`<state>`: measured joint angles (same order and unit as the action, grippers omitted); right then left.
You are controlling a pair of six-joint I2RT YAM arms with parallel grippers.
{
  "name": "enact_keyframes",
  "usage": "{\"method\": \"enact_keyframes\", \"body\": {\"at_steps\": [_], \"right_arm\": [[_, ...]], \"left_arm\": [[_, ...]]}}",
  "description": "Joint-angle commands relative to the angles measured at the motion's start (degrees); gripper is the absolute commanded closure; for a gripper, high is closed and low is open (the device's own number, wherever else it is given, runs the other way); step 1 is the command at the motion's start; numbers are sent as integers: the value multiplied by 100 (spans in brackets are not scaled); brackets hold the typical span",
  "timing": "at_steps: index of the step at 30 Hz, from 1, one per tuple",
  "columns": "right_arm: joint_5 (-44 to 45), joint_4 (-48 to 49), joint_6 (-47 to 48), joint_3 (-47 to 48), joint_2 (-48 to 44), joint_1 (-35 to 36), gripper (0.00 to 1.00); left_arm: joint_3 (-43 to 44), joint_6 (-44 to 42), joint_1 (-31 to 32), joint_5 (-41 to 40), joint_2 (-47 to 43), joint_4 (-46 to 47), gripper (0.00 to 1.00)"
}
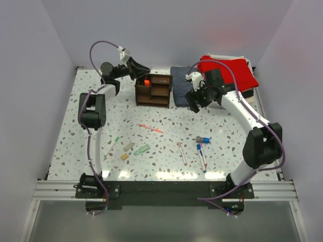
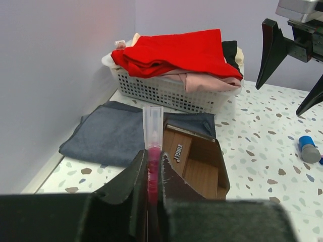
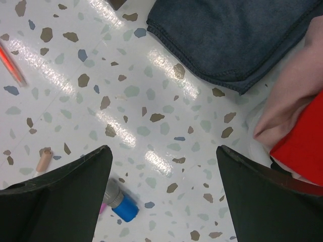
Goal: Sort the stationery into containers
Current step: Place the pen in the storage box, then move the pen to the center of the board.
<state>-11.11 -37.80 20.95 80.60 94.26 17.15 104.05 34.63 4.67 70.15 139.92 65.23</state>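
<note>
Speckled tabletop (image 1: 192, 121), 1 entry: left tool (image 2: 152, 157) clenched on 1 pink pen (image 2: 153, 121), long axis upright, clear cap uppermost; organizer (image 2: 199, 166) lies just below and ahead, compartments open upward; right tool (image 3: 164, 151) released, empty, farther from it.

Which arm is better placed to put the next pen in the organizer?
Left: the left gripper is shut on a clear-capped pink pen at the dark brown wooden organizer; the right gripper is open and empty over the table.
</note>
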Motion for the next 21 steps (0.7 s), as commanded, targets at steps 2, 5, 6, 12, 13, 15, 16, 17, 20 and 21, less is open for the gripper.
{"method": "enact_keyframes", "body": {"at_steps": [2,5,6,12,13,15,16,17,20,21], "right_arm": [[118,-219,76,351,101,8,11],[109,-184,50,369,128,8,11],[109,-166,32,360,145,-1,11],[4,18,6,299,172,17,11],[-13,36,6,290,181,17,11],[-92,80,14,290,181,17,10],[-154,63,40,290,163,17,10],[-224,28,136,290,128,17,9],[-374,19,321,132,-3,8,8],[-383,27,374,10,-39,17,8]], "left_arm": [[274,131,-45,-63,36,499,79],[186,167,-89,7,-87,578,69],[160,167,-132,25,-253,622,67],[-322,447,-361,60,-1735,561,59],[-776,448,-361,165,-2018,543,58],[-1419,256,-300,778,-2911,176,57],[-2084,-233,-282,1085,-3205,-122,56],[-2447,-533,-273,1628,-3486,-882,56],[-4107,-137,-361,2359,-4401,-30,59],[-4477,303,-361,2554,-4673,294,61]]}}
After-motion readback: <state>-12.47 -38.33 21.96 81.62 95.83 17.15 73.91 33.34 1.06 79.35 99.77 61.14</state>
